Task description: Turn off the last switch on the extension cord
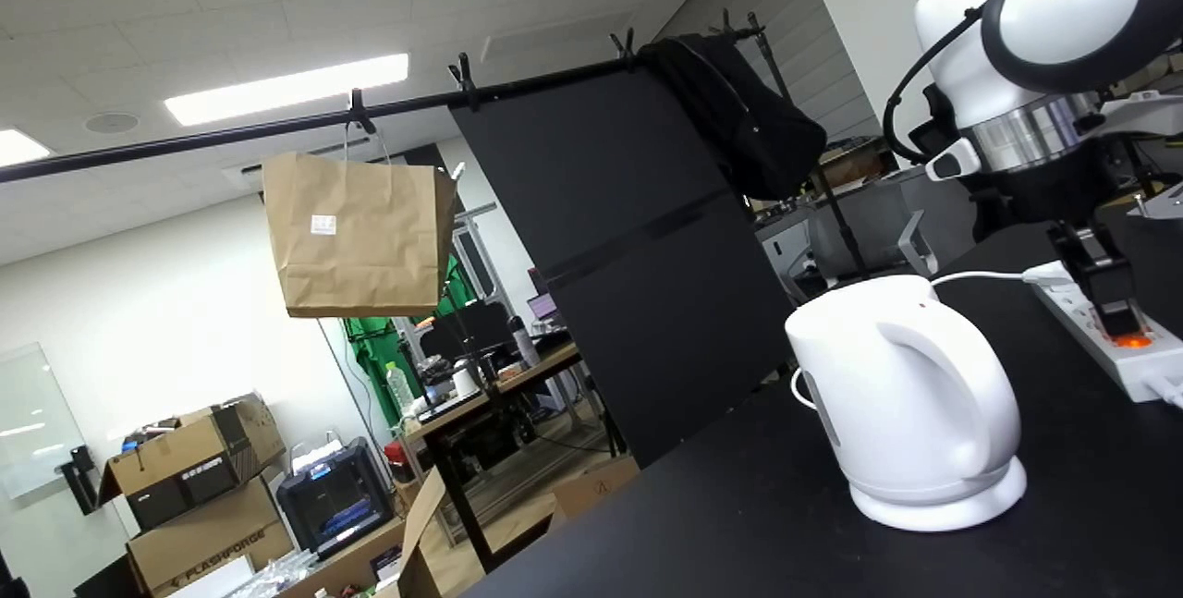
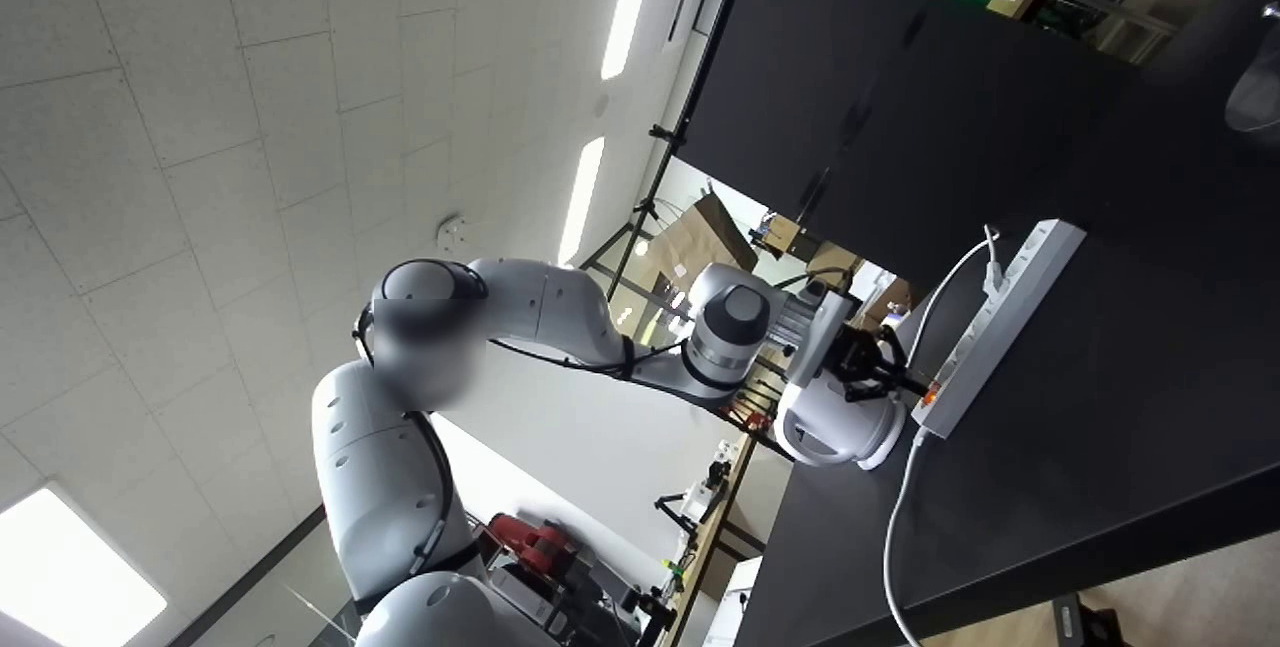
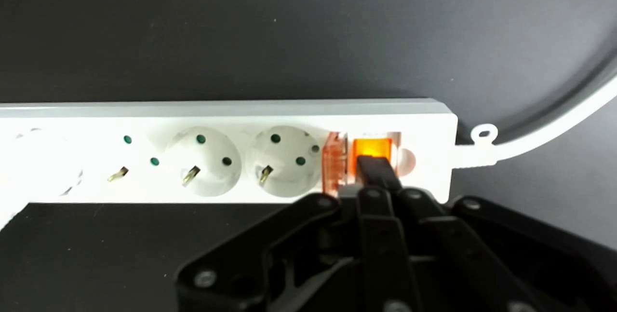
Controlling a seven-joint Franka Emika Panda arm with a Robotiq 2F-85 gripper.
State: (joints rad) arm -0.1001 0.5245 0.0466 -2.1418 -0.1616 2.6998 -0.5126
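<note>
- The black counter [image 1: 702, 515] carries your extension cord [image 3: 244, 153] and the kettle [image 1: 910, 413].
- Your arm [image 2: 545, 302] reaches down over one end of the extension cord in both exterior views.
- The extension cord lies flat right under your hand [image 3: 378, 169], its sockets [image 3: 284, 177] facing up. You are at its cable end: the white cable [image 3: 561, 130] leaves to the right in the wrist view, and the body runs off to the left.
- The kettle, white and upright, stands near the extension cord, apart from it.
- Your hand points down with its fingers together.
- A white plug [image 2: 994, 279] sits in the extension cord toward the opposite end.
- The lit switch [image 3: 373, 147] glows orange at your fingertips, which hide its lower part in the wrist view; whether they press it, you cannot tell.
- A translucent red-orange piece [image 3: 334, 163] sits just beside it, on the socket side.
</note>
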